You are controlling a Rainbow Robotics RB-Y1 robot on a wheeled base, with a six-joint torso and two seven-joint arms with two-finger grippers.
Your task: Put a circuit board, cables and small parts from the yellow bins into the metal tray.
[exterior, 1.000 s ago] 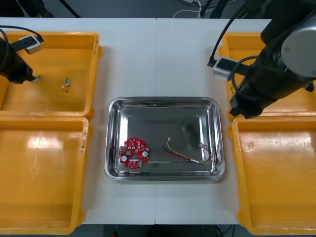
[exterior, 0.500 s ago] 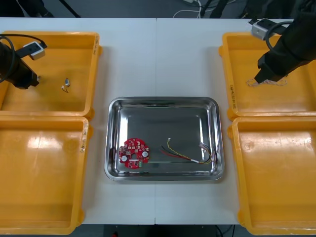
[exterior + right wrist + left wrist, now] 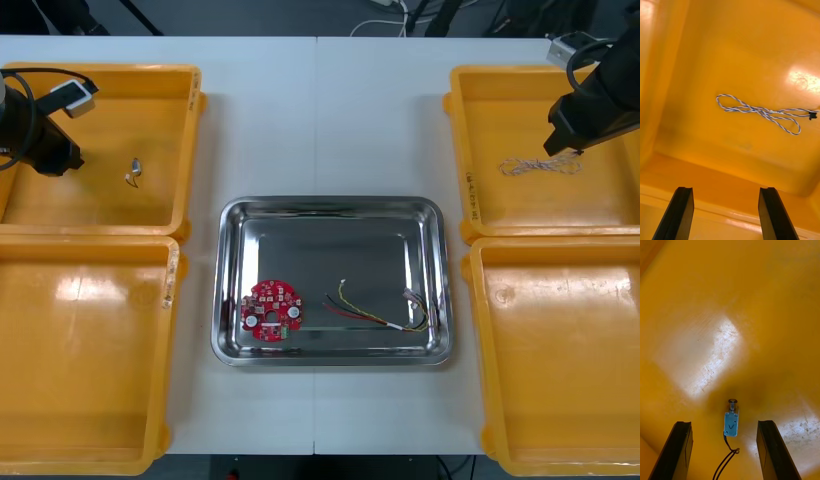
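**Bins.** The right gripper is over the far right bin. The left gripper is over the far left bin. Both have their fingers spread and hold nothing.

**Tray.** The tray is shiny metal. It sits between the two grippers, well apart from both and nearer the robot. It holds a round red board. A red and yellow cable lies beside the board without touching it.

**Blue and white cable.** The blue and white cable lies on the bin floor just beside the right gripper, on its tray side.
- Front view: a pale squiggle.
- Right wrist view: a twisted, loose double loop with a small black end, lying ahead of the fingertips and clear of them. The bin's wall runs across between the fingers and the cable.

**Small metal part.** The small metal part lies on the bin floor near the left gripper, on its tray side.
- Front view: a speck with a thin lead.
- Left wrist view: a bluish metal block with a pin at the end away from the gripper. A black lead trails back toward the gripper. The part is seen through the gap between the fingers and touches neither.
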